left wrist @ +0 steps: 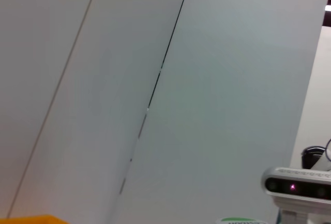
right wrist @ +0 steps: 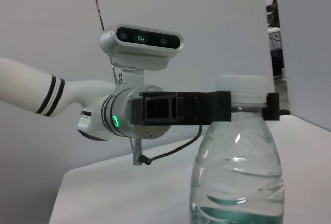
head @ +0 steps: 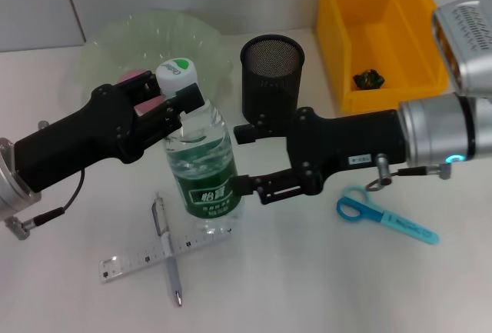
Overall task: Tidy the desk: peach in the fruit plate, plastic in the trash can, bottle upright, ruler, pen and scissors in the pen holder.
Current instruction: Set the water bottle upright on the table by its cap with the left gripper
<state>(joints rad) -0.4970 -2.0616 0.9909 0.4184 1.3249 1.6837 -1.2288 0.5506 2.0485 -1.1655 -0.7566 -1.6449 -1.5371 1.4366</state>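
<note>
A clear water bottle (head: 201, 168) with a green label and white cap stands upright at the desk's middle, just behind the ruler (head: 138, 258). My left gripper (head: 181, 104) is shut on its neck just under the cap; the right wrist view shows this grip (right wrist: 248, 111) on the bottle (right wrist: 238, 177). My right gripper (head: 237, 159) is open, with its fingertips at the bottle's right side. A pen (head: 170, 250) lies across the ruler. Blue scissors (head: 384, 216) lie at the right. A pink peach (head: 135, 76) sits in the green fruit plate (head: 196, 41), partly hidden by my left gripper.
The black mesh pen holder (head: 272, 71) stands behind the right gripper. The yellow bin (head: 384, 10) at the back right holds a dark crumpled piece (head: 367, 79). The left wrist view shows mostly wall and the right arm's camera (left wrist: 297, 187).
</note>
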